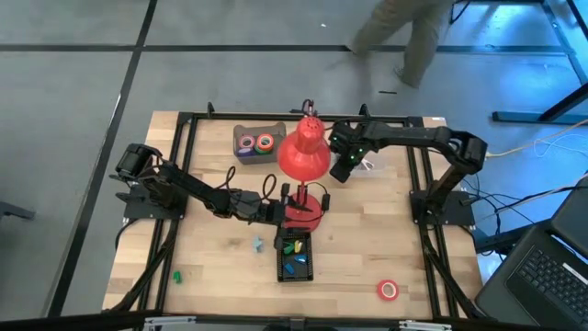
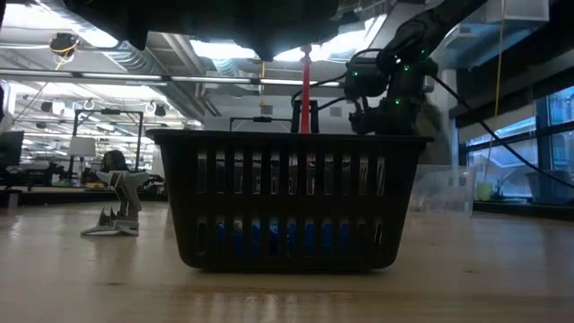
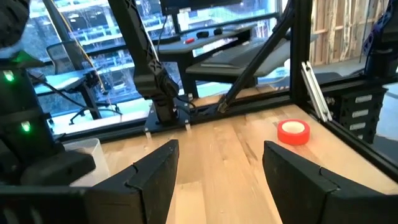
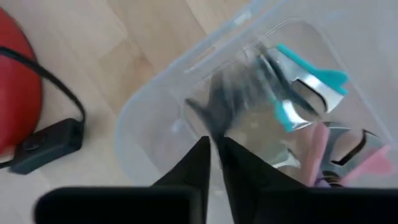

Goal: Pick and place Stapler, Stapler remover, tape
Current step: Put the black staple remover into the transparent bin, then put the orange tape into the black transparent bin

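Overhead, right tool (image 1: 347,168) poised above a clear plastic bin (image 4: 186,99) at the far side of the wooden surface (image 1: 220,276), beside the red lamp (image 1: 304,154). Fingers (image 4: 186,168) drawn nearly together, a thin gap between the tips, letting go of a dark staple remover; teal staple removers (image 4: 305,78) and pink ones (image 4: 367,158) lying in the bin just past the tips. Left tool (image 1: 276,213) stretched out toward the lamp's base, next to the black basket (image 1: 296,257); fingers (image 3: 155,174) spread wide, empty. Red tape roll (image 1: 388,291) lying flat near the front right corner of the surface, well apart from both arms, also seen ahead of the left wrist (image 3: 293,132). More tape rolls, purple (image 1: 246,142) and orange (image 1: 265,142), sitting in a grey tray (image 1: 241,131) at the far side, left of the lamp. Small teal staple remover (image 1: 258,243) on the bare wood just left of the basket, a small green item (image 1: 176,275) near the front left. Blue and green items (image 1: 294,267) inside the basket. Stapler not identifiable.
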Controlling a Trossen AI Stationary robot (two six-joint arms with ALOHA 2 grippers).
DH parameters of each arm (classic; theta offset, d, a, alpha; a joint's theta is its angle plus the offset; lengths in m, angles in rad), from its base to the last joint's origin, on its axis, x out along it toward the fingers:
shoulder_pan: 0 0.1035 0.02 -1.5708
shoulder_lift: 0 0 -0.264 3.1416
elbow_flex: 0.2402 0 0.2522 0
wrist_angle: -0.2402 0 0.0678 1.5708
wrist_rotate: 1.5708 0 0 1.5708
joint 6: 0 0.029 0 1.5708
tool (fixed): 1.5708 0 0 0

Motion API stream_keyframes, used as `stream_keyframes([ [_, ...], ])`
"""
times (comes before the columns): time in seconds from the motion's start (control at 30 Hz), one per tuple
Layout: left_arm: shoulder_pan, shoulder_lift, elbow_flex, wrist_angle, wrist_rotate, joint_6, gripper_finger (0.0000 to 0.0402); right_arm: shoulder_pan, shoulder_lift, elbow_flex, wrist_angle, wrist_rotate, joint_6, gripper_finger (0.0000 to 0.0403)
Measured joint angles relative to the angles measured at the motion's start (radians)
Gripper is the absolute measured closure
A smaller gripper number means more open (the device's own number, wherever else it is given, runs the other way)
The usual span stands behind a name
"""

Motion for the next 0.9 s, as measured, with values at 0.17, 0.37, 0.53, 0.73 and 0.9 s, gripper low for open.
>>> stream_keyframes([
  [0.17,0.000,0.000,0.000,-0.005,0.000,0.000,0.0178,0.000,-0.006,0.000,-0.007,-0.033,0.004,0.0316],
  [0.37,0.000,0.000,0.000,-0.010,0.000,0.024,0.0178,0.014,-0.082,-0.001,-0.067,-0.019,0.016,0.0293],
  [0.53,0.000,0.000,0.000,-0.026,0.000,0.057,0.0178,0.129,-0.283,-0.001,-0.174,0.001,0.142,0.0302],
  [0.73,0.000,0.000,0.000,-0.026,0.000,0.056,0.0178,0.468,-0.522,-0.044,-0.157,0.002,0.465,0.0316],
  [0.9,0.000,0.000,0.000,-0.026,0.000,0.053,0.0178,0.816,-0.582,-0.124,0.026,0.053,0.803,0.0320],
])
